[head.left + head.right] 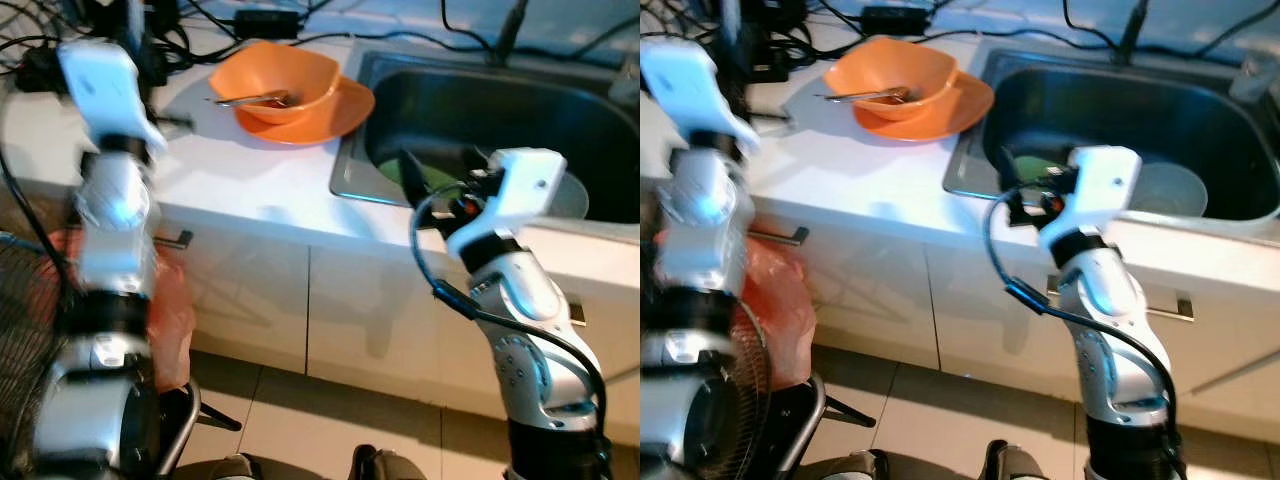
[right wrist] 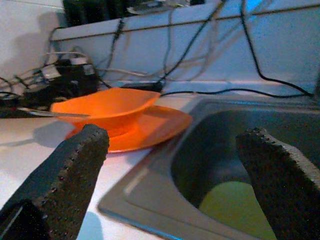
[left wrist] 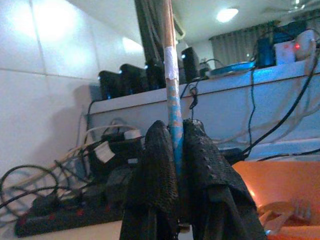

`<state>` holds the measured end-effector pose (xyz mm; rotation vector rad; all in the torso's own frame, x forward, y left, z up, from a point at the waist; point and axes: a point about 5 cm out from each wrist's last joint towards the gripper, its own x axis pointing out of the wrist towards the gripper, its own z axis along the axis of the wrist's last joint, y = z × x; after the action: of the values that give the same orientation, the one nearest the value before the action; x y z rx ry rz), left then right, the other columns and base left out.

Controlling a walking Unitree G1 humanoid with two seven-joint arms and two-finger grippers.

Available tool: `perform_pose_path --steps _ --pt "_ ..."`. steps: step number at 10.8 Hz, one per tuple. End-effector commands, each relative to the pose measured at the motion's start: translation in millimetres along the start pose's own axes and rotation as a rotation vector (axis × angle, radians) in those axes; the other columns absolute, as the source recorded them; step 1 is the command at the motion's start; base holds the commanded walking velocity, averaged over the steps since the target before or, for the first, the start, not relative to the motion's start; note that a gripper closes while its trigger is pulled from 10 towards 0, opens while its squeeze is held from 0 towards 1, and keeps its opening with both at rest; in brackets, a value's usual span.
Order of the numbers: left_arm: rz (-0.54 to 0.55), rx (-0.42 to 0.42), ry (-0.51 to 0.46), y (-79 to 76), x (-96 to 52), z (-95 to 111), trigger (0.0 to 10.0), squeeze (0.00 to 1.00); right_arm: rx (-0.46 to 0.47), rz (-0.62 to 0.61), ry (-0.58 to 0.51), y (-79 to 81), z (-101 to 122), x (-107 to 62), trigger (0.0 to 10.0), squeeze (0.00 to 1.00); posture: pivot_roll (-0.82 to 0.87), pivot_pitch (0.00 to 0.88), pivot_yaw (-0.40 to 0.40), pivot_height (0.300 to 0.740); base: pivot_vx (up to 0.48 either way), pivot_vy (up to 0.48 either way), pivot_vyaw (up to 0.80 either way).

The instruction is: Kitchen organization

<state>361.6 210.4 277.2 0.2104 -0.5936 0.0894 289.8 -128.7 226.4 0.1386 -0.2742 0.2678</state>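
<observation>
An orange bowl [image 1: 285,80] sits on an orange plate [image 1: 345,108] on the white counter, left of the sink [image 1: 345,170]. A metal utensil [image 1: 250,99] lies in the bowl. My left gripper [image 3: 176,150] is raised over the counter's back left, shut on a thin blue-and-orange stick [image 3: 170,60] that stands upright between its fingers. My right gripper [image 2: 175,165] stands open at the sink's front left rim, facing the bowl, with nothing between its fingers. Inside the sink lie a green item [image 1: 435,178] and a pale bowl [image 1: 1170,190].
Black power strips and tangled cables [image 1: 170,35] crowd the counter's back left. A red plastic bag [image 1: 775,295] and a wire fan grille [image 1: 25,300] are at my lower left, in front of the white cabinet doors [image 1: 370,320]. A tiled floor lies below.
</observation>
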Motion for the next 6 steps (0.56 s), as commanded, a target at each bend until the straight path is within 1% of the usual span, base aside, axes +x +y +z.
perform_pose_path --steps 1,2,3,4,5,6 --pt "0.013 -0.001 -0.032 0.5 1.7 9.3 0.0 0.0 -0.001 0.001 -0.011 -1.5 0.5 2.4 10.0 0.0 -0.04 0.089 -0.021 0.74 0.0 0.0 0.0" --pt "-0.047 -0.047 -0.025 -22.4 -9.0 9.5 0.0 0.0 -0.005 0.008 -0.019 -1.9 1.2 6.7 10.0 0.0 -0.05 0.07 -0.024 0.74 0.0 0.0 0.0" --pt "-0.079 -0.069 -0.013 -35.4 -14.6 8.6 0.0 0.0 -0.005 0.009 -0.023 -2.0 2.2 8.8 10.0 0.0 -0.05 0.064 -0.024 0.74 0.0 0.0 0.0" --pt "-0.132 -0.123 0.024 -60.2 -30.4 5.0 0.0 0.0 -0.009 0.013 -0.028 -1.7 2.3 9.9 10.0 0.0 -0.06 0.045 -0.026 0.74 0.0 0.0 -0.8" --pt "-0.152 -0.131 0.029 -68.4 -36.7 4.8 0.0 0.0 -0.009 0.015 -0.029 -1.4 1.9 9.4 10.0 0.0 -0.05 0.039 -0.028 0.74 0.0 0.0 -0.8" --pt "-0.165 -0.144 0.049 -76.5 -44.0 3.7 0.0 0.0 -0.008 0.022 -0.035 -0.7 1.9 11.0 10.0 0.0 -0.05 0.029 -0.034 0.74 0.0 0.0 -0.51"
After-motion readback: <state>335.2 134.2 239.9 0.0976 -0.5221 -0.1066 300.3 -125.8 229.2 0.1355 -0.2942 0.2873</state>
